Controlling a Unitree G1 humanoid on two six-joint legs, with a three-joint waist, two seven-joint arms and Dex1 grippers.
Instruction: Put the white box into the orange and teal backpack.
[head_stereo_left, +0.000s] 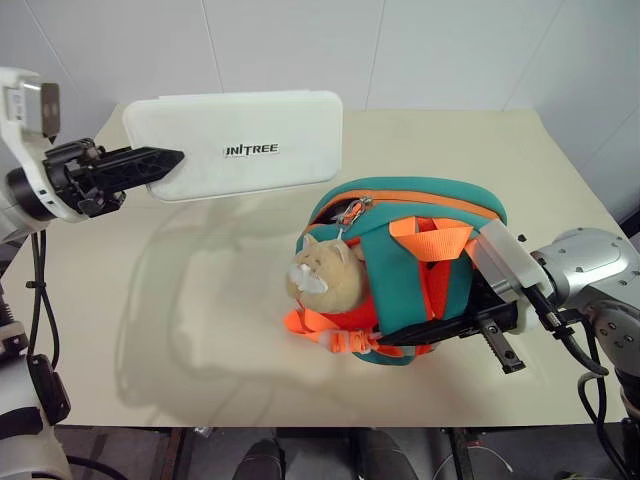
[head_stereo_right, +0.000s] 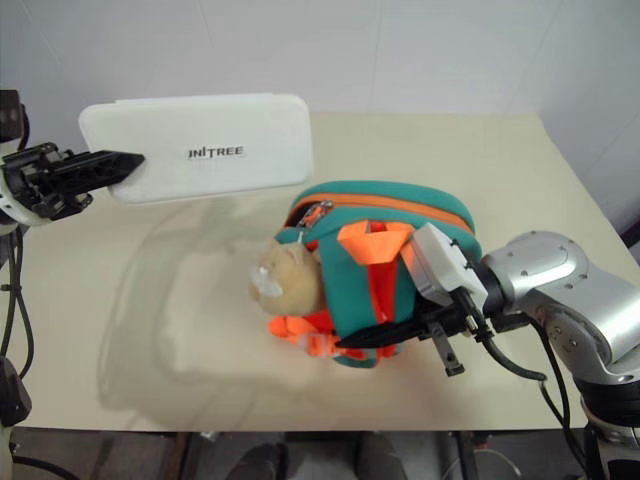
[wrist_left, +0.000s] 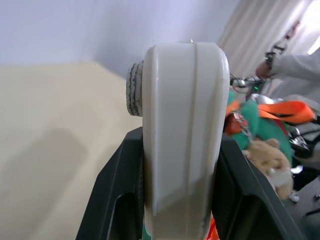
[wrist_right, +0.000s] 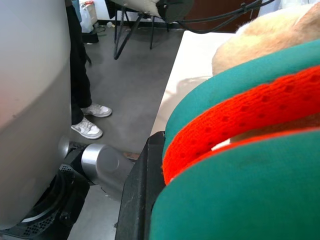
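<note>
- The white box (head_stereo_left: 238, 145) hangs in the air above the far left of the cream tabletop (head_stereo_left: 200, 330), its broad face turned toward the head camera; dark lettering on that face reads "UNITREE", the first letter partly cut off in both eye views
- The left tool (head_stereo_left: 160, 160) is clamped on the box's left short end, one black finger on each flat side; the left wrist view looks along the box's narrow edge, wedged between the two fingers (wrist_left: 117, 200)
- The orange and teal backpack (head_stereo_left: 420, 270) lies on the tabletop below and to the right of the box, well apart from it; an orange zip line runs along its upper teal rim, and orange webbing straps (head_stereo_left: 432, 238) cross its middle
- A beige plush toy (head_stereo_left: 325, 275) sits against the backpack's left side, facing the camera
- The right tool (head_stereo_left: 425, 333) is pinched together on the backpack's lower teal and orange edge; its black fingers point left along the bag's near side
</note>
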